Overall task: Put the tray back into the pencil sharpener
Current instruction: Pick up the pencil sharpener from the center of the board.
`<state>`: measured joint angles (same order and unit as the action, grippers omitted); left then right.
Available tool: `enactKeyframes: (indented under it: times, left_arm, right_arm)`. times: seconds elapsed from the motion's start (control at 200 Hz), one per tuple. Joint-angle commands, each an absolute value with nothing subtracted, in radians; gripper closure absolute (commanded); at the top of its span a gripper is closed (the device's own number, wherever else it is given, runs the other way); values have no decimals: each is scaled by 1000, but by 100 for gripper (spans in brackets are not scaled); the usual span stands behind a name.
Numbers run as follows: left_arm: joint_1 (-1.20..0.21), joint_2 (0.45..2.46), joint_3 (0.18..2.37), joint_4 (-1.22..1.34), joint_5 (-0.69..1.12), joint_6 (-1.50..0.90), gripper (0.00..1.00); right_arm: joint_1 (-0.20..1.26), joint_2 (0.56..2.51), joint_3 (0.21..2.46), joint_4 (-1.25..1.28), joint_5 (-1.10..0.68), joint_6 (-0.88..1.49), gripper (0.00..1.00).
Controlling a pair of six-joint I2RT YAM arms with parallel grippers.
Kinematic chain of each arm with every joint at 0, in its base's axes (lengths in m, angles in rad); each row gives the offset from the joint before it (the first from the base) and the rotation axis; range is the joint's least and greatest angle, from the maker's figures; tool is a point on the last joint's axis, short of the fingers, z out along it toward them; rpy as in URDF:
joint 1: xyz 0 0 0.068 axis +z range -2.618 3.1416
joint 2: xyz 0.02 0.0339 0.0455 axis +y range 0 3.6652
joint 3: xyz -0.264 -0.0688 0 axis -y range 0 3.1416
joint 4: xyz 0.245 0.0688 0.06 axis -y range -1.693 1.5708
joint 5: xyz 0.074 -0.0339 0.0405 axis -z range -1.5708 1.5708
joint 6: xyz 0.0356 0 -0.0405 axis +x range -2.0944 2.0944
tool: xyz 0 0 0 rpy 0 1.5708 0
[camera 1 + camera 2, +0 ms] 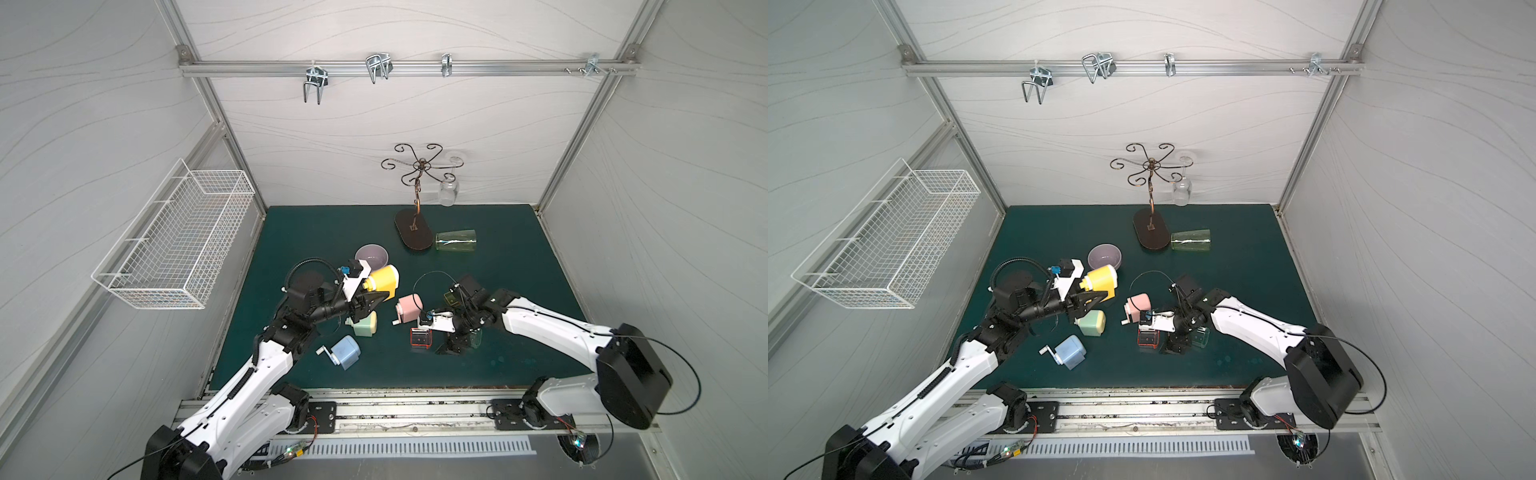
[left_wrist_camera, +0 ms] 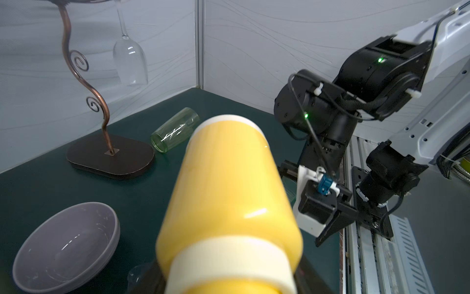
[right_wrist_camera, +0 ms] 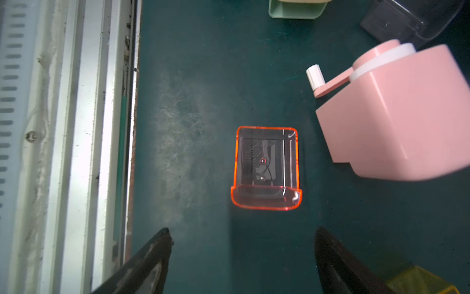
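The left tool (image 1: 381, 296) is closed tight on the yellow plastic pencil sharpener (image 1: 384, 277) with cream bands. It holds the sharpener on its side, clear of the dark green counter (image 1: 511, 270) and close by the grey-purple bowl (image 1: 372, 255). In the left wrist view the sharpener's body fills the middle.

The right tool (image 3: 244, 230) hovers above the counter with its fingers (image 3: 157, 244) spread wide, gripping nothing. The orange see-through plastic tray (image 3: 265, 168) stands on the counter with its open side up. It lies ahead of the fingertips, not between them, and nothing touches it. Just beside it, but apart, lies the pink plastic pencil sharpener (image 3: 396, 117) with its white-tipped crank. A yellow see-through tray (image 1: 450, 298) sits on the counter near the right arm's wrist.
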<state>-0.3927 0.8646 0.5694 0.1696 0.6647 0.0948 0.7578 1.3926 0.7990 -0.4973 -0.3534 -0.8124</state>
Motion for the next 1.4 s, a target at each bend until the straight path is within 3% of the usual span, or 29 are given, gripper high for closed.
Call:
enactKeyframes:
  times: [0.0, 0.32, 0.635, 0.946, 1.201, 1.396]
  left_arm:
    - [-394, 839, 581, 279, 632, 84, 100]
    - [-394, 824, 575, 283, 589, 71, 100]
    - [-394, 827, 585, 266, 583, 83, 100]
    - [-394, 836, 594, 268, 578, 93, 100]
    - [-394, 848, 594, 278, 586, 87, 100]
    - [-394, 854, 597, 287, 586, 89, 100]
  right_arm:
    - [767, 1454, 800, -394, -331, -813, 12]
    - [784, 1567, 840, -359, -330, -830, 10]
    - [796, 1615, 864, -404, -319, -872, 21]
    - [816, 1634, 858, -423, -300, -887, 20]
    - [821, 1670, 888, -453, -299, -896, 32]
    - [822, 1663, 885, -457, -302, -894, 35]
